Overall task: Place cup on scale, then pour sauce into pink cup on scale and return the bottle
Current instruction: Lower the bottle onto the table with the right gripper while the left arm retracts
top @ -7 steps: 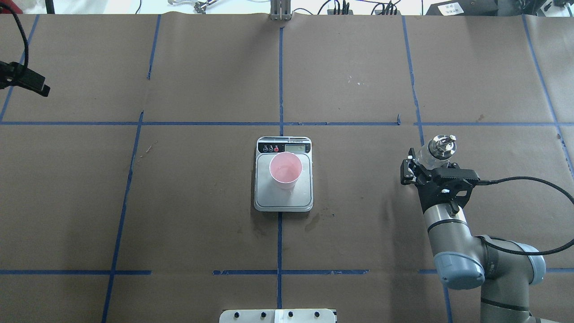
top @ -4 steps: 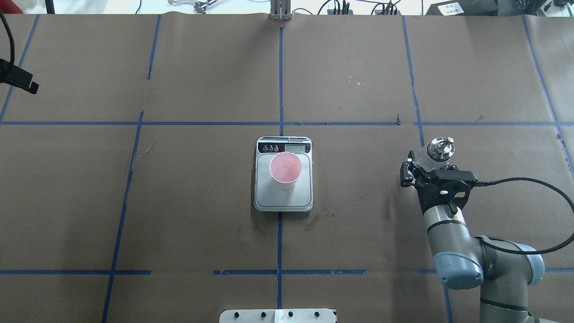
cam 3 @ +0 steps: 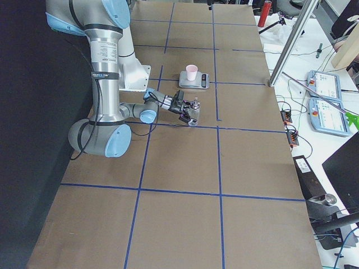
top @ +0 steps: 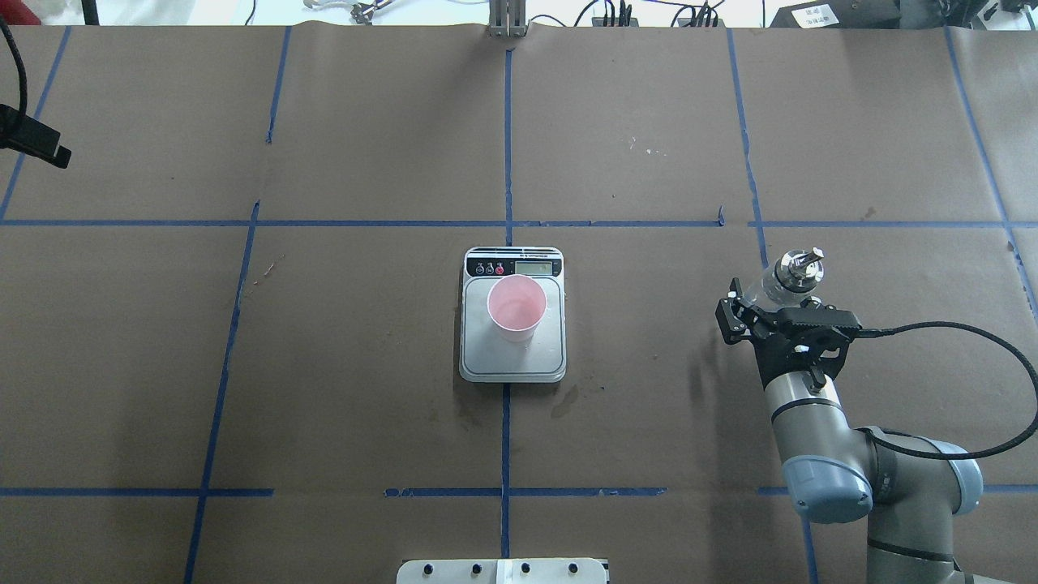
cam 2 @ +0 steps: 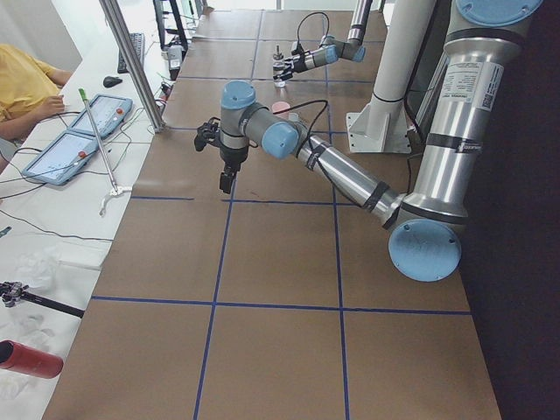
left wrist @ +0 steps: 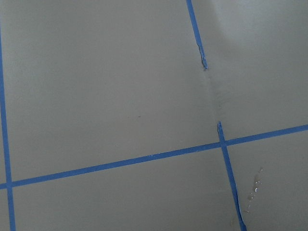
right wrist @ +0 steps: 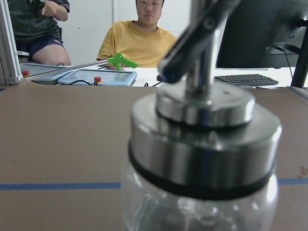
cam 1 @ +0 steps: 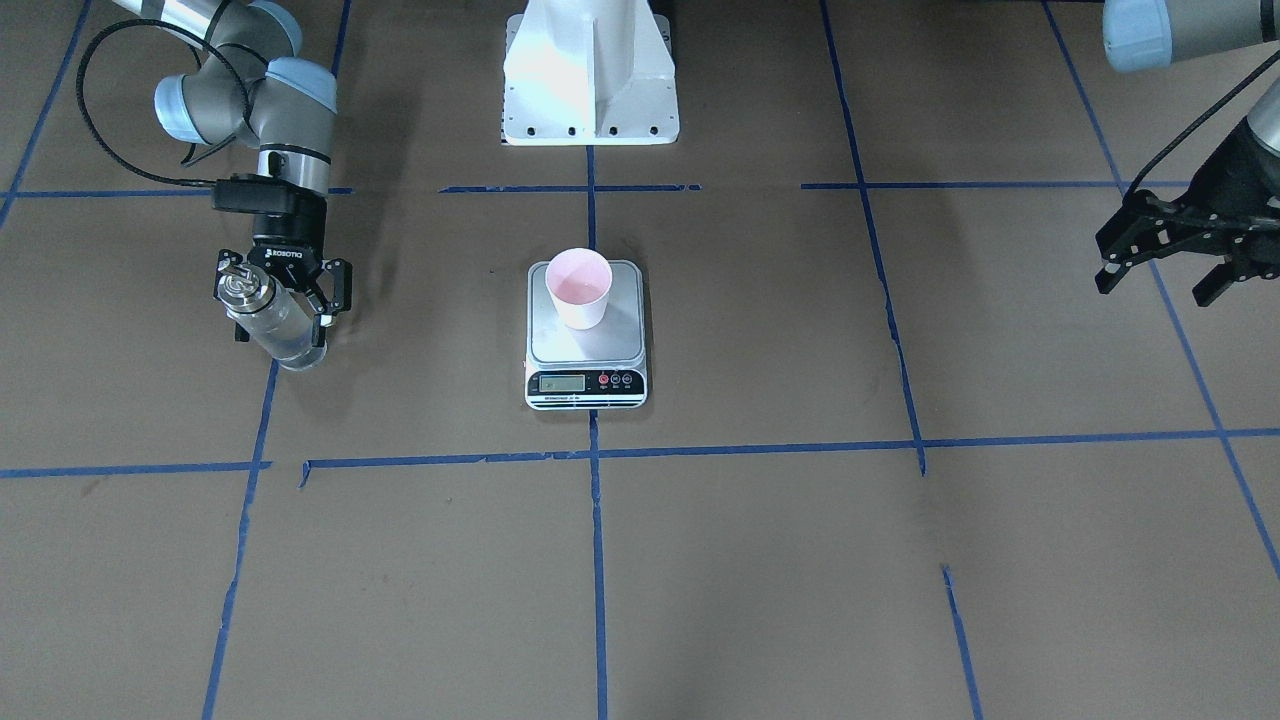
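The pink cup [top: 516, 307] stands upright on the steel scale [top: 545, 357] at the table's middle, and both show in the front view, cup [cam 1: 578, 288] on scale [cam 1: 622, 342]. The clear glass bottle [top: 791, 274] with its silver cap stands on the table at the robot's right. My right gripper [top: 766, 302] is open, its fingers spread on either side of the bottle [cam 1: 268, 320]. The bottle's cap [right wrist: 204, 120] fills the right wrist view. My left gripper [cam 1: 1165, 268] is open and empty, far off on the robot's left.
Brown paper with blue tape lines covers the table [top: 365, 146]. The robot's white base [cam 1: 590, 75] stands behind the scale. Seated operators [right wrist: 144, 38] and tablets are beyond the far edge. The left wrist view shows only paper and tape [left wrist: 144, 159].
My right gripper's fingers have spread wider and the wrist has drawn back slightly toward the robot. The bottle stays in place. My left gripper is holding still.
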Robot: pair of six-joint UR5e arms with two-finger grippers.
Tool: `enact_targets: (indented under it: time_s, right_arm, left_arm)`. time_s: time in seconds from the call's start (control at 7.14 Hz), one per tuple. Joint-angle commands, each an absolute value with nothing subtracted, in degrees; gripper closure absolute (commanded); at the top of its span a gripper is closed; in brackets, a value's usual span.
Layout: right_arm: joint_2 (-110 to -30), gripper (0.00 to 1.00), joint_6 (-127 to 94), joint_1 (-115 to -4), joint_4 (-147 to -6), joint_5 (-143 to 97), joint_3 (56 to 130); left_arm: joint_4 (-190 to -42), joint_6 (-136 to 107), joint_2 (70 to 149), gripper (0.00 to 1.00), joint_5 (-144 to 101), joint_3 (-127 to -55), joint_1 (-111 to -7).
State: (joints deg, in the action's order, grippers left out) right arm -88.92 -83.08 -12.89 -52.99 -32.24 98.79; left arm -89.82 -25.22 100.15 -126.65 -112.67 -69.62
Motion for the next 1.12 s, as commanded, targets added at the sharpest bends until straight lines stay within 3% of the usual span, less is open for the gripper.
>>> enact_targets:
  time_s: [0.0, 0.28, 0.7, 0.98]
  right_arm:
    - [-89.5, 0.0, -83.1, -12.2, -51.7, -32.1, 99.6]
    - [-94.3, 0.0, -83.1, -9.1, -44.9, -30.9, 99.6]
    - [-95.4, 0.0, -83.1, -5.0, -44.6, -27.3, 100.9]
    - [-103.1, 0.0, -83.0, -2.8, -37.4, -27.8, 103.3]
  left_arm:
    - [-89.8, -25.3, 100.3, 0.0, -126.7, -112.7, -69.6]
    - [-89.8, -25.3, 100.4, 0.0, -126.7, -112.7, -69.6]
    - [-89.8, -25.3, 100.4, 0.0, -126.7, -112.7, -69.6]
    - [-89.8, -25.3, 100.3, 0.0, -126.7, -112.7, -69.6]
